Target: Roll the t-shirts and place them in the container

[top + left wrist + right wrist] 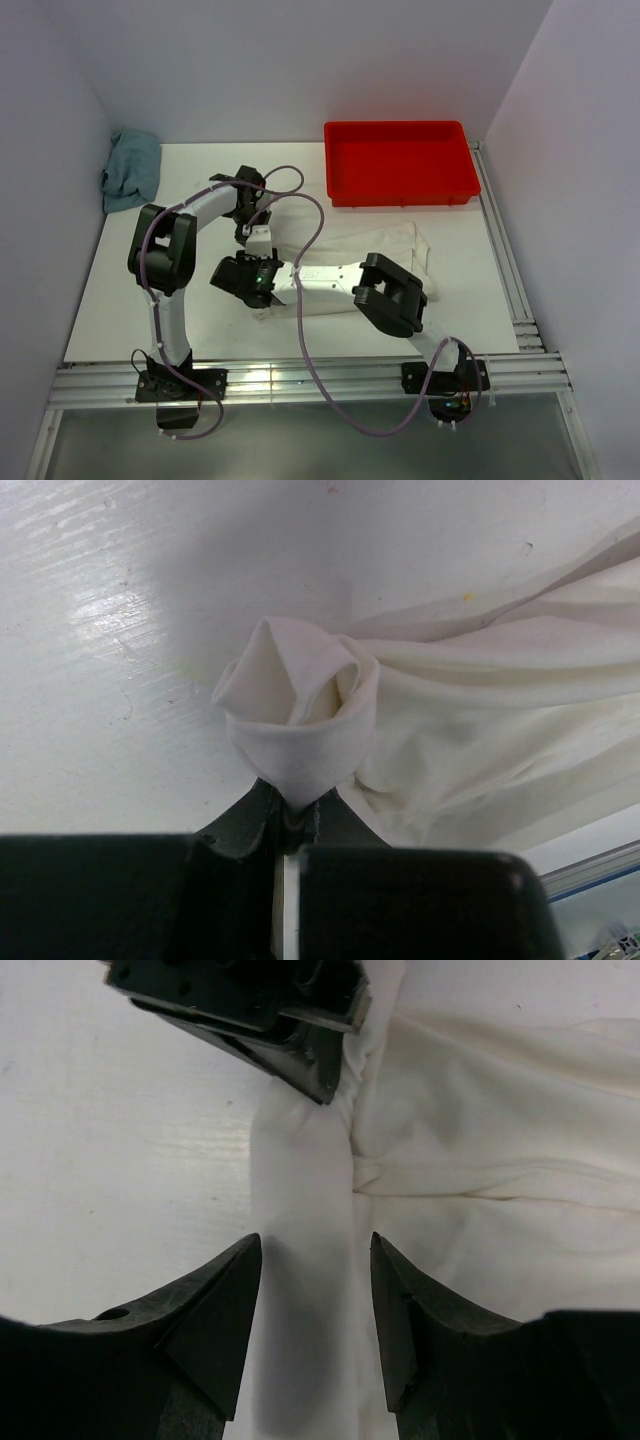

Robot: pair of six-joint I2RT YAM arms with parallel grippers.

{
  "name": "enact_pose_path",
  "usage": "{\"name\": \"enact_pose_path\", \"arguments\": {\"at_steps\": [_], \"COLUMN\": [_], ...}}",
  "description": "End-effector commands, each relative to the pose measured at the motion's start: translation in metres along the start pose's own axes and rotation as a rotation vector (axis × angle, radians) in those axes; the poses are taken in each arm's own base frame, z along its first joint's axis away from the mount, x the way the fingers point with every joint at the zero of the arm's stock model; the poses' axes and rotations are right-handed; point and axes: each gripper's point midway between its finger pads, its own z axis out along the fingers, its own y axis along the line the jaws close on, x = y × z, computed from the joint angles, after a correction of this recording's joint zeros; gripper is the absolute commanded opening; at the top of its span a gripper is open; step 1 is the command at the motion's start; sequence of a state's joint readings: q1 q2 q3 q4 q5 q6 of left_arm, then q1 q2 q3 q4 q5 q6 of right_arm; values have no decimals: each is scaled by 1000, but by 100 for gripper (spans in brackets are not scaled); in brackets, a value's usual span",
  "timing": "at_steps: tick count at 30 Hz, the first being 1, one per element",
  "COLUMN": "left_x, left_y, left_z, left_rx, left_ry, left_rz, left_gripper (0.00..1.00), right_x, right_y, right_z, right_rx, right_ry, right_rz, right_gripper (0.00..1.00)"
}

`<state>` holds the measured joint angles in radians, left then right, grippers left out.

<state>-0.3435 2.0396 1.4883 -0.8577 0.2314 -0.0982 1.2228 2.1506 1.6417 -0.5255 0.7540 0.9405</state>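
A cream-white t-shirt (390, 245) lies across the middle of the table, its left end wound into a loose roll (300, 700). My left gripper (290, 805) is shut on the far end of that roll, with fabric pinched between the tips. In the top view the left gripper (258, 237) reaches down at the shirt's left end. My right gripper (312, 1250) is open, one finger on each side of the roll (300, 1190), which runs away toward the left gripper's black fingers (300, 1050). The unrolled t-shirt (500, 1160) spreads out to the right.
A red tray (400, 199) stands at the back right. A crumpled blue-green cloth (132, 170) lies in the back left corner. Aluminium rails (510, 270) run along the right and front edges of the white table.
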Motion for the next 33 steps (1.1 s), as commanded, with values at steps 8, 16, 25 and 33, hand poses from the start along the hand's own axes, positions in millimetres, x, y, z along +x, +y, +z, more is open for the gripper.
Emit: {"name": "enact_pose_path", "arguments": {"at_steps": [8, 16, 25, 33], "left_x": [-25, -25, -34, -58], "left_y": [4, 4, 8, -2], "left_z": [1, -1, -11, -43], "left_rx": [-11, -10, -3, 76], "left_ry": [-78, -78, -97, -164], "left_rz": [19, 21, 27, 57], "left_gripper": [7, 11, 40, 66], "right_x": [1, 18, 26, 23], "right_y": [20, 15, -8, 5], "right_z": [11, 23, 15, 3], "right_rx": [10, 82, 157, -14], "right_ry": [-73, -39, 10, 29], "right_rz": [-10, -40, -39, 90], "right_gripper": [54, 48, 33, 25]}}
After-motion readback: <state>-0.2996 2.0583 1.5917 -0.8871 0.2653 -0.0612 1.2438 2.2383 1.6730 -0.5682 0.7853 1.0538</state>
